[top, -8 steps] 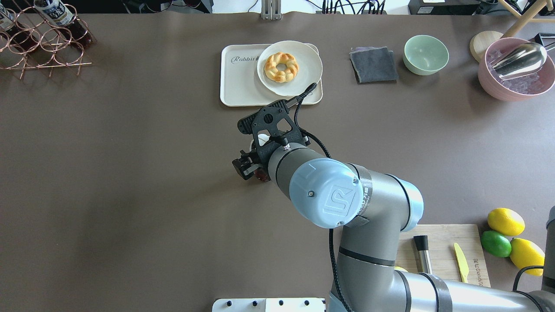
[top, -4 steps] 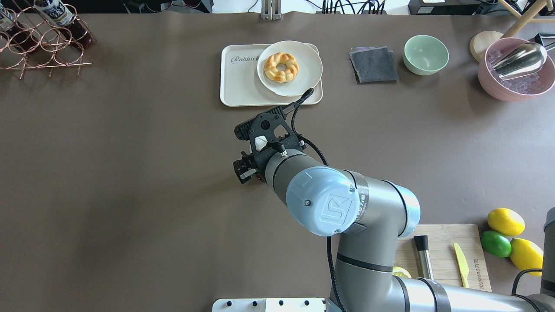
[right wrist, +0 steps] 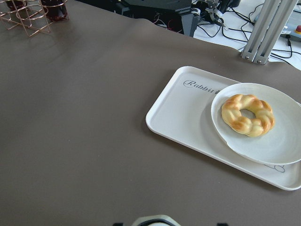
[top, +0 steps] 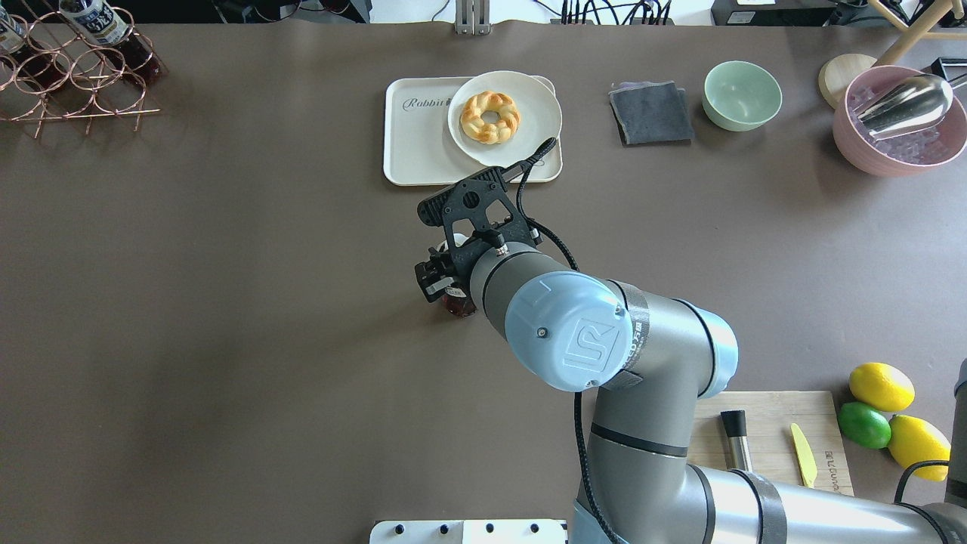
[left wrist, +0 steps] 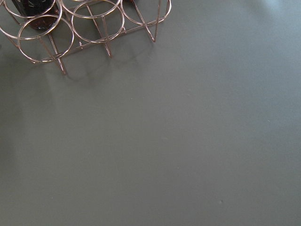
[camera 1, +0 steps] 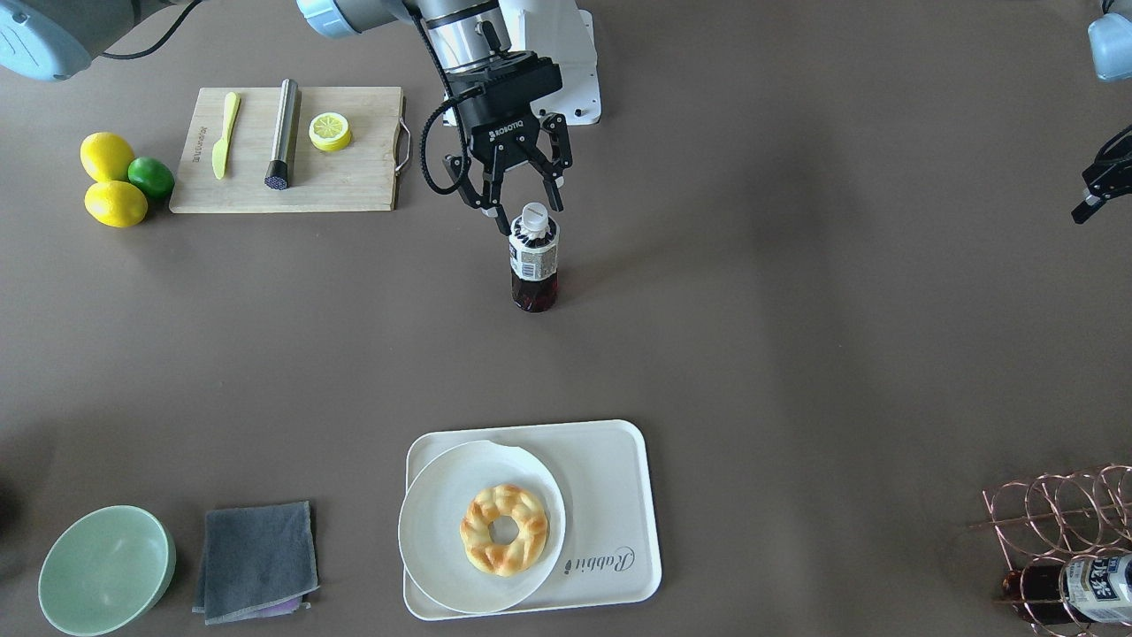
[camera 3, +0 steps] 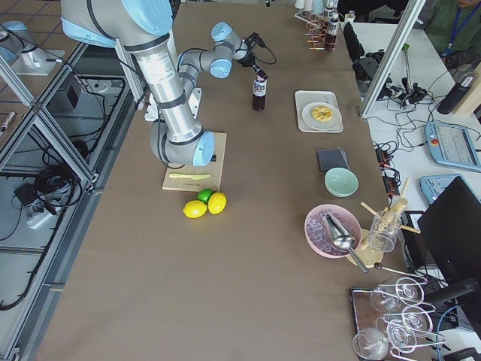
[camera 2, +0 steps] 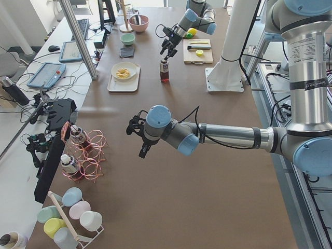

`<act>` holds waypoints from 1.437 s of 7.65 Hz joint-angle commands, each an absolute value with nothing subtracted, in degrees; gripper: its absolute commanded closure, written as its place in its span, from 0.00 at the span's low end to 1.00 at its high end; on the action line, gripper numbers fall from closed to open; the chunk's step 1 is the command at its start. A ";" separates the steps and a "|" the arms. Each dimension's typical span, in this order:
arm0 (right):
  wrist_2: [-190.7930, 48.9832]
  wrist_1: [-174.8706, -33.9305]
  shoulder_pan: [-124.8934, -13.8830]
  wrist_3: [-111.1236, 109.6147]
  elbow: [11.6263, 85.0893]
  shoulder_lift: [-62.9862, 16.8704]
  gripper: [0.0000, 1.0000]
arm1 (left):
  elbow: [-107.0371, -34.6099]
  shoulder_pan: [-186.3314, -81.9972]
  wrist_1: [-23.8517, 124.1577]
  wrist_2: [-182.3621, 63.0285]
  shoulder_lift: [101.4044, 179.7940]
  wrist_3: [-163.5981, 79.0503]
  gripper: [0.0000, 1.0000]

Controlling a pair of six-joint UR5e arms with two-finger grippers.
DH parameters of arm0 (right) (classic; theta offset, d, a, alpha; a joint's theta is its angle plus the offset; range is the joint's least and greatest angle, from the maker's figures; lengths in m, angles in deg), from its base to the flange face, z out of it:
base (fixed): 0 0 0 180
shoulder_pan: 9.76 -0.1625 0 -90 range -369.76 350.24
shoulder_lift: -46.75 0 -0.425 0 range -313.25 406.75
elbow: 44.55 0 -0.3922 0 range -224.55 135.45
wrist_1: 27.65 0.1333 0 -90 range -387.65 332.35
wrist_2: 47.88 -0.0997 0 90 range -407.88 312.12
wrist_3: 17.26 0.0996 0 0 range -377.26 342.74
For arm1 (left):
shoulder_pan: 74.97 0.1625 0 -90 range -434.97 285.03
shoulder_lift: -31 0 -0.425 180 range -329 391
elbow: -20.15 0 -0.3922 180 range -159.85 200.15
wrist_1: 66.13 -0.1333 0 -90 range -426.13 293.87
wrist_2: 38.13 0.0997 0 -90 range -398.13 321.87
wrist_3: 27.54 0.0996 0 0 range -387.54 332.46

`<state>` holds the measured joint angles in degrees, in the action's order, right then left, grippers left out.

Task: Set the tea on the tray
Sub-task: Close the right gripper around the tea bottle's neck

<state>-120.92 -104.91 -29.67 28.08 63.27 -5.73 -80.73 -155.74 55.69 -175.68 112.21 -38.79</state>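
1. Brown table (camera 1: pixel 796 336) is carrying everything; over it the right gripper (camera 1: pixel 528 216) is hanging with jaws spread, grasping nothing
2. Tea (camera 1: pixel 534 265) is standing upright directly beneath it, long axis vertical
3. Tray (camera 1: pixel 610 482) is lying well apart, beyond the tea from the robot

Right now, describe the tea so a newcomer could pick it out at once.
On the brown table, look between the cutting board and the tray. The tea stands there upright under the right tool: a small clear bottle of dark red-brown liquid with a white cap. Unlike the similar bottles standing in the copper rack, it stands alone on bare table.
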 commanded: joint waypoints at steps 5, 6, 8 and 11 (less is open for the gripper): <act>-121.18 -104.91 -29.45 28.53 62.59 -5.37 0.40 | -80.66 -155.74 55.69 -175.86 112.39 -38.79 0.02; -121.44 -104.91 -29.36 28.54 62.68 -5.37 0.62 | -80.75 -155.74 55.69 -175.86 112.39 -38.79 0.02; -121.36 -104.91 -29.27 28.62 62.85 -5.54 1.00 | -80.75 -155.74 55.78 -175.95 112.30 -38.79 0.02; -124.76 -105.70 -32.41 28.62 63.12 -2.83 1.00 | -80.84 -155.83 55.78 -176.30 112.22 -38.79 0.02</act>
<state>-121.77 -105.06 -29.80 28.58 63.05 -4.63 -80.80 -155.76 55.77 -176.11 112.31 -38.79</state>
